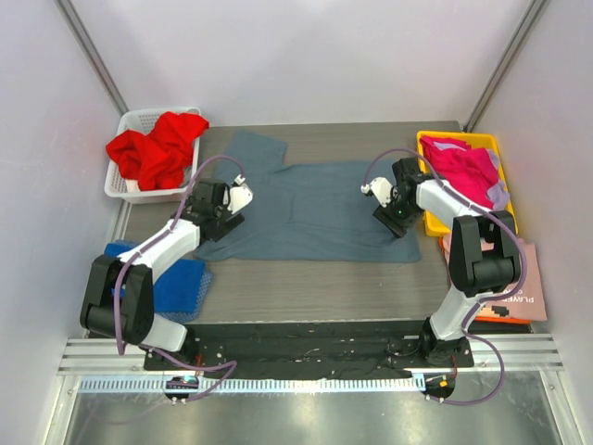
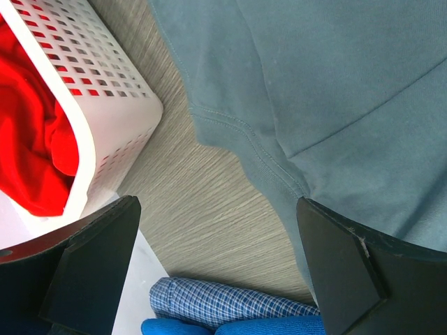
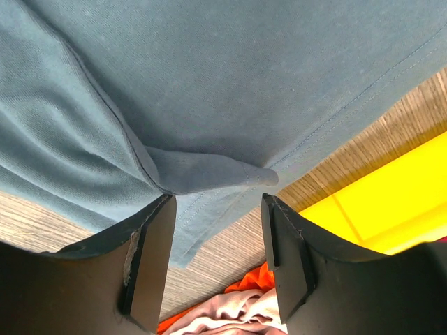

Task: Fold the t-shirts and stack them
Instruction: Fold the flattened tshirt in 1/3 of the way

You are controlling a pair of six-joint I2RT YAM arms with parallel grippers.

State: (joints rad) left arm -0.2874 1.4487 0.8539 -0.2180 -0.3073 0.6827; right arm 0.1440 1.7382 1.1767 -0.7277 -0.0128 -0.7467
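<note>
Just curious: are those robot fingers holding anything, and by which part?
Nothing: the left fingers and right fingers stand open at the edges of the blue-grey t-shirt.

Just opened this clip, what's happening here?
Two arms are working on a blue-grey t-shirt spread flat on the table. The left tool hangs wide open and empty over the shirt's edge beside the white basket, which holds a red t-shirt. The right tool, jaws apart, sits low over a puckered fold at the opposite edge, not clamped on it. A magenta t-shirt lies in the yellow tray. A royal blue t-shirt lies at the table's near left.
</note>
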